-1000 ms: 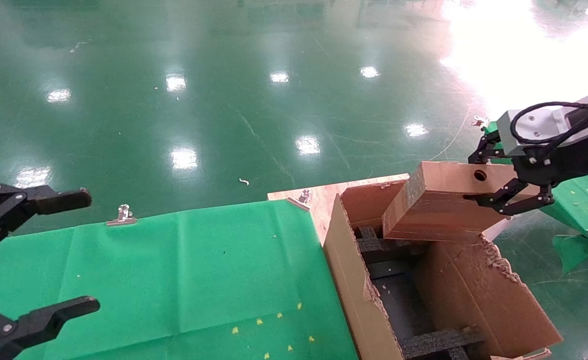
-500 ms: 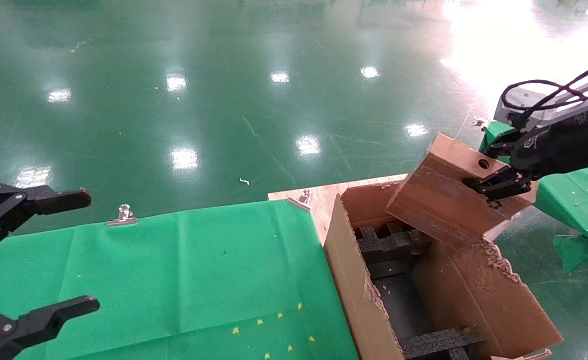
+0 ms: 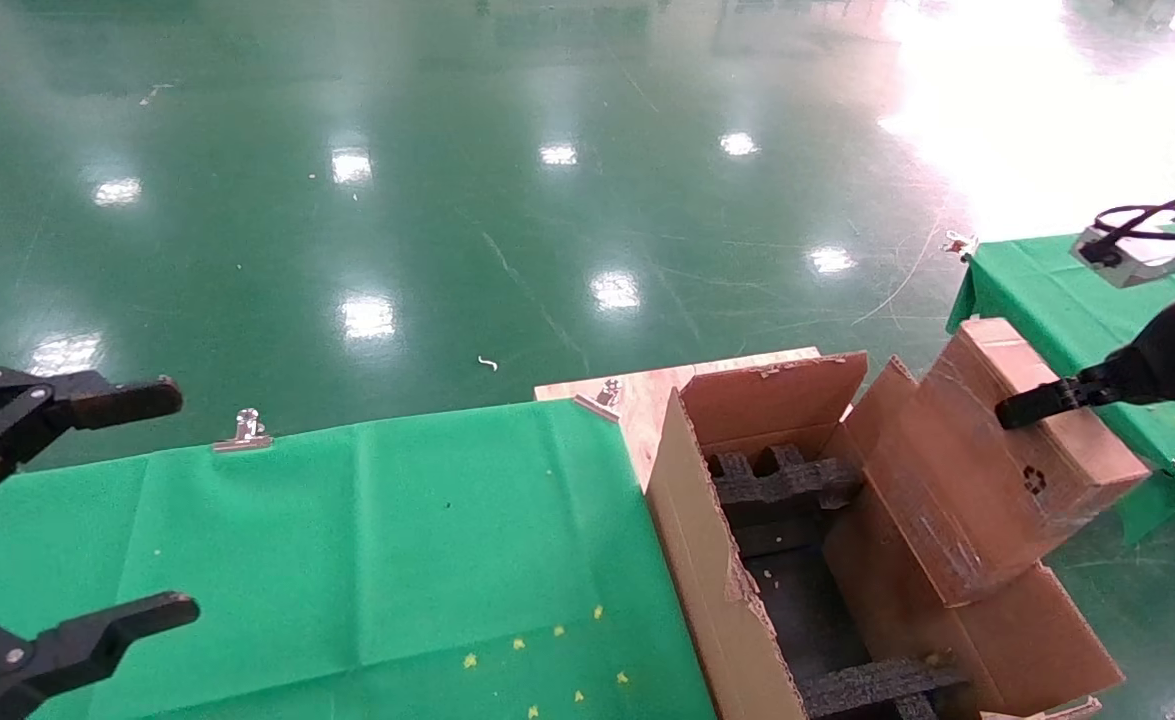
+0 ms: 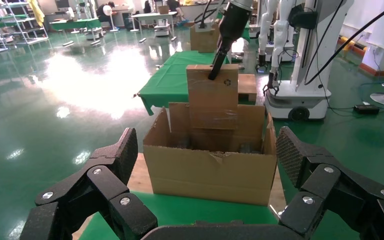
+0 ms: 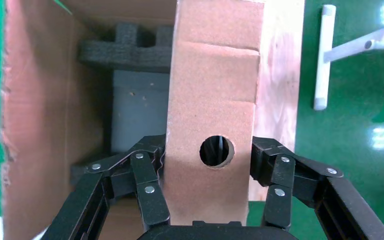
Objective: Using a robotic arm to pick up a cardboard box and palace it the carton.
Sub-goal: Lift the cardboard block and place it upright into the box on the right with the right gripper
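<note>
One relation: cardboard box [image 3: 997, 460] is tilting over carton [image 3: 707, 560] right flap, cavity lying leftward.
Right claw [image 5: 207, 187]: gripping box (clamped both sides).
Left claw [image 3: 57, 520]: gaping open over bench [image 3: 347, 540], idling.

cardboard box [image 3: 987, 470]: brown | carton [image 3: 717, 590]: brown, black foam | cloth [image 3: 347, 560]: green

right gripper [image 3: 1032, 405]: at right edge, black fingers [image 3: 1037, 402] on cardboard box [image 3: 987, 460] | cardboard box: tilted, over the carton [image 3: 727, 590]'s right flap | carton: open, black foam inside | left gripper [image 3: 77, 510]: fingers spread, over green tabletop [image 3: 347, 550]
</note>
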Tool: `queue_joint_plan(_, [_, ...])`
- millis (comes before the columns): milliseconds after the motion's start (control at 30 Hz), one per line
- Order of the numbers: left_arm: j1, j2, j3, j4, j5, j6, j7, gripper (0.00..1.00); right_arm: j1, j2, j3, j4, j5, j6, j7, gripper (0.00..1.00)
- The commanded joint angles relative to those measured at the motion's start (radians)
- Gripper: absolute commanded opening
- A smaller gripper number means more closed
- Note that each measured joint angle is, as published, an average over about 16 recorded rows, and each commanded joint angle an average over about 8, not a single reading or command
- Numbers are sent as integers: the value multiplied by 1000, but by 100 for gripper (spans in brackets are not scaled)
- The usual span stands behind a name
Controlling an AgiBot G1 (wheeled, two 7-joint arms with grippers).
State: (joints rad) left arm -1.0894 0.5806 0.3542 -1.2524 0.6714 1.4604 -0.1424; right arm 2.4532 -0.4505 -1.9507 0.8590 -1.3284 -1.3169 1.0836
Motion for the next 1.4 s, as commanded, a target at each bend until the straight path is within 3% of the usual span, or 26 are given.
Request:
queue_joint_plan(33, [0,0,0,0,0,0,0,100,7,9,-13,23,-26,9,94,0])
queue_joint_plan(533, [0,0,0,0,0,0,0,100,2,8,-16,47,-33,26,114,0])
queue_joint_plan(1033, [0,0,0,0,0,0,0,100,3,118,-59,445,-234,170,421,0])
queue_joint_plan(1400, [0,0,0,0,0,0,0,100,-50,113,-94,484,-283,203,533,0])
